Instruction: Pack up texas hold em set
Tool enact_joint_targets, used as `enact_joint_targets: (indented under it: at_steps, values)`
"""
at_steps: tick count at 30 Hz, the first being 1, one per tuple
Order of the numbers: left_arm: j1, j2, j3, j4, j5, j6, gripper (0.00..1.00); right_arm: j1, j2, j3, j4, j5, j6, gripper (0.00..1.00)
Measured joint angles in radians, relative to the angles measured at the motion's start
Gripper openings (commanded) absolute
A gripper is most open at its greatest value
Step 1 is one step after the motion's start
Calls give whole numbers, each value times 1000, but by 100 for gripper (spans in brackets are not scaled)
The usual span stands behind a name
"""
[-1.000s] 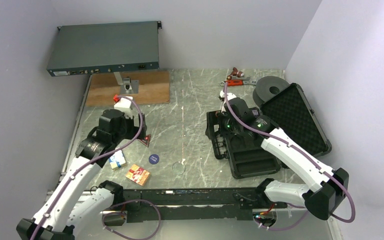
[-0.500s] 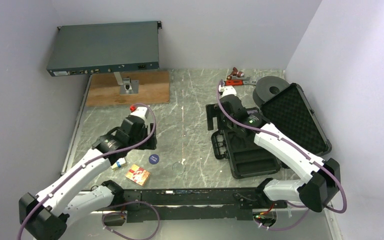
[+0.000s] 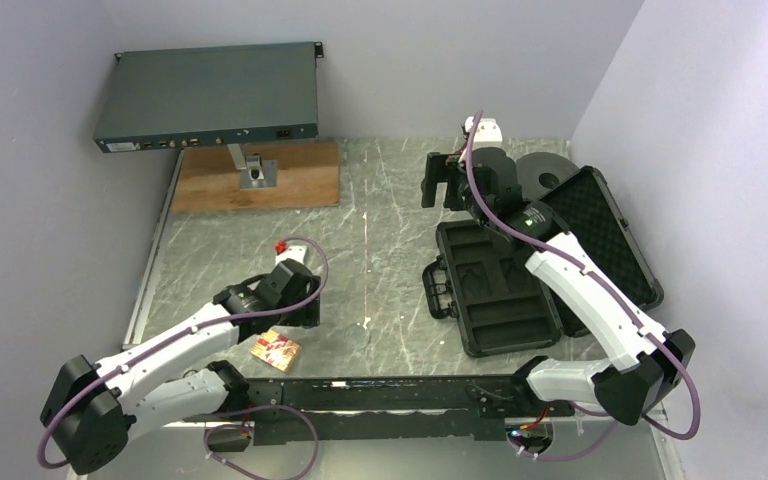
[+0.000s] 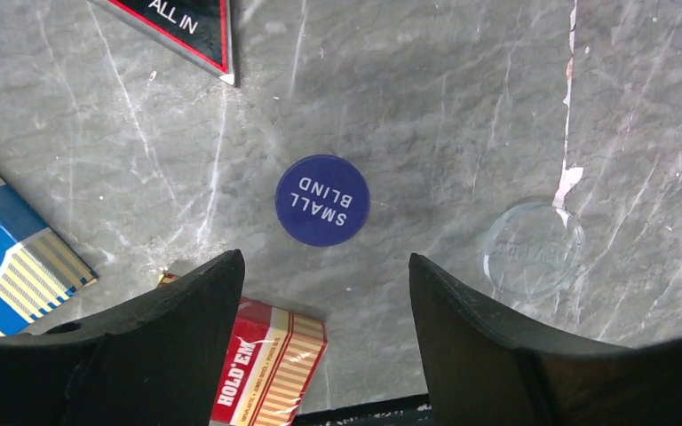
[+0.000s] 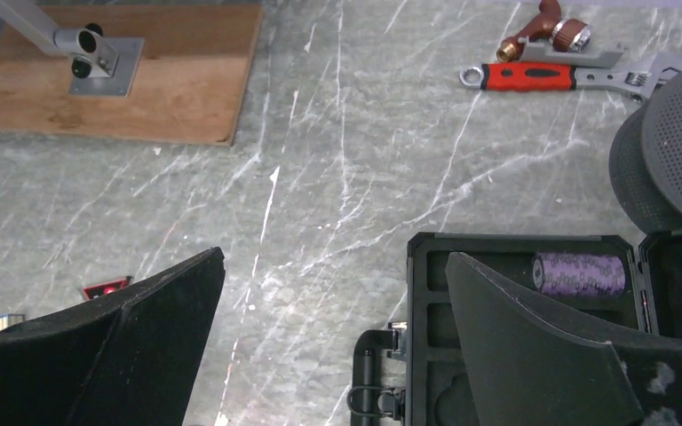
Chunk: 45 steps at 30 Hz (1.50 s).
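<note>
The black case [image 3: 452,290] lies open right of centre, its foam lid [image 3: 592,232] folded back. A purple chip stack [image 5: 579,273] rests in a slot of the case [image 5: 417,293]. In the left wrist view a blue disc [image 4: 322,201] marked SMALL BLIND lies flat just beyond my open left gripper [image 4: 324,259], with nothing between the fingers. Around it are a clear disc [image 4: 533,248], a red triangle [image 4: 186,27], a blue-white card box [image 4: 9,257] and a red card box [image 4: 266,364]. My right gripper [image 5: 334,257] hangs open and empty, high over the case's far left corner.
A red-handled wrench [image 5: 533,75] and a black spool [image 5: 675,151] lie behind the case. A wooden board [image 3: 260,175] with a metal stand carries a grey rack unit [image 3: 210,95] at the back left. Walls close in on the left, back and right.
My left gripper has swung right and nearer, from beyond the card boxes to above the blue disc, its jaws narrowing a little. The right gripper has risen from above the case toward the back.
</note>
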Motion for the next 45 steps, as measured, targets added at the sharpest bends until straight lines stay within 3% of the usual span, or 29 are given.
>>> enact_joint_targets:
  at_steps: [13,19,45]
  values:
    - [-122,187,2,26,-139,-95,65,-8,-1,13,-1,-6,-21,100]
    - [-158,214,1,73,-181,-131,70,-9,-1,13,-1,-13,-24,100]
    - [-177,280,-76,236,-274,-222,64,-10,-2,0,3,-53,-35,100]
